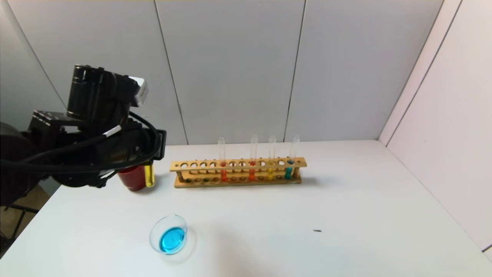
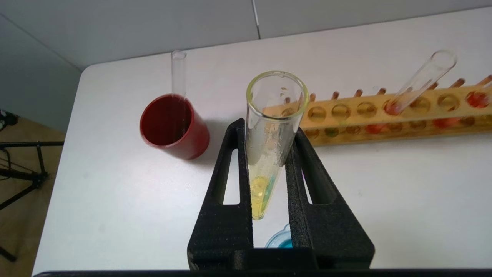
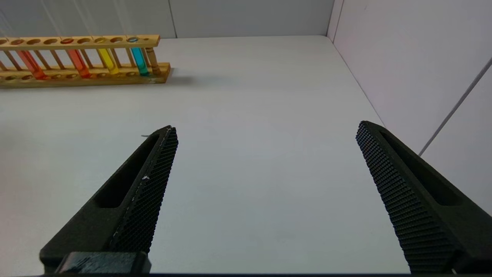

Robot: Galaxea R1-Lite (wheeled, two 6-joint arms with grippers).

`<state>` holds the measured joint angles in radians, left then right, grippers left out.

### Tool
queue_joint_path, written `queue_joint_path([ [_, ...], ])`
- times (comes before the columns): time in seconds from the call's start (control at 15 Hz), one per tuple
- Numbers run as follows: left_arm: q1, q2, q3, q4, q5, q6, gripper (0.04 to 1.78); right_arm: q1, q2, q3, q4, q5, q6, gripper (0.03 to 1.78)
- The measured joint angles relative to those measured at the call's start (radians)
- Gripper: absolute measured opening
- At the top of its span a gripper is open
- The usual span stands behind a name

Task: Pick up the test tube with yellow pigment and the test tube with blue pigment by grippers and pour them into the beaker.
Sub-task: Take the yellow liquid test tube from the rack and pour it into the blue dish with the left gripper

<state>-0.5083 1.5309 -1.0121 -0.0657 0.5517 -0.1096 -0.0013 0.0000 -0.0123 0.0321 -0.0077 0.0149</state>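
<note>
My left gripper (image 2: 268,129) is shut on the test tube with yellow pigment (image 2: 269,127). It holds the tube upright in the air, with yellow liquid in its round bottom. In the head view the tube's bottom (image 1: 149,175) shows below the left gripper (image 1: 148,161), in front of the red cup. The beaker (image 1: 169,234) stands nearer the front of the table with blue liquid in it; its rim also shows in the left wrist view (image 2: 280,238). A test tube with blue pigment (image 1: 289,169) stands at the rack's right end. My right gripper (image 3: 266,127) is open and empty over bare table.
A wooden rack (image 1: 238,171) stands at the back with two orange-red tubes, another yellow tube (image 1: 271,171) and the blue one. A dark red cup (image 2: 173,125) left of the rack holds an empty clear tube (image 2: 178,73). A wall runs along the table's right edge.
</note>
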Motion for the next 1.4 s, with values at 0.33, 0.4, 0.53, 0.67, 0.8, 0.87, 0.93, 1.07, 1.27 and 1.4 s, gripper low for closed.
queue_joint_path([
  [0.33, 0.032, -0.146, 0.195, -0.001, -0.005, 0.039, 0.31, 0.000, 0.000, 0.000, 0.000, 0.000, 0.000, 1.70],
  [0.4, 0.034, -0.169, 0.226, 0.001, -0.008, 0.060, 0.31, 0.000, 0.000, 0.000, 0.000, 0.000, 0.000, 1.70],
  [0.53, 0.036, -0.204, 0.279, 0.000, -0.012, 0.095, 0.31, 0.000, 0.000, 0.000, 0.000, 0.000, 0.000, 1.70],
  [0.67, 0.036, -0.221, 0.316, 0.001, -0.014, 0.134, 0.31, 0.000, 0.000, 0.000, 0.000, 0.000, 0.000, 1.70],
  [0.8, 0.036, -0.227, 0.348, 0.002, -0.023, 0.190, 0.31, 0.000, 0.000, 0.000, 0.000, 0.000, 0.000, 1.70],
  [0.87, 0.036, -0.226, 0.363, 0.003, -0.035, 0.223, 0.31, 0.000, 0.000, 0.000, 0.000, 0.000, 0.000, 1.70],
  [0.93, 0.037, -0.221, 0.374, 0.003, -0.039, 0.254, 0.31, 0.000, 0.000, 0.000, 0.000, 0.000, 0.000, 1.70],
  [1.07, 0.037, -0.199, 0.390, 0.003, -0.040, 0.313, 0.31, 0.000, 0.000, 0.000, 0.000, 0.000, 0.000, 1.70],
  [1.27, 0.037, -0.154, 0.396, 0.001, -0.040, 0.413, 0.31, 0.000, 0.000, 0.000, 0.000, 0.000, 0.000, 1.70],
  [1.4, 0.037, -0.119, 0.397, 0.001, -0.040, 0.469, 0.31, 0.000, 0.000, 0.000, 0.000, 0.000, 0.000, 1.70],
])
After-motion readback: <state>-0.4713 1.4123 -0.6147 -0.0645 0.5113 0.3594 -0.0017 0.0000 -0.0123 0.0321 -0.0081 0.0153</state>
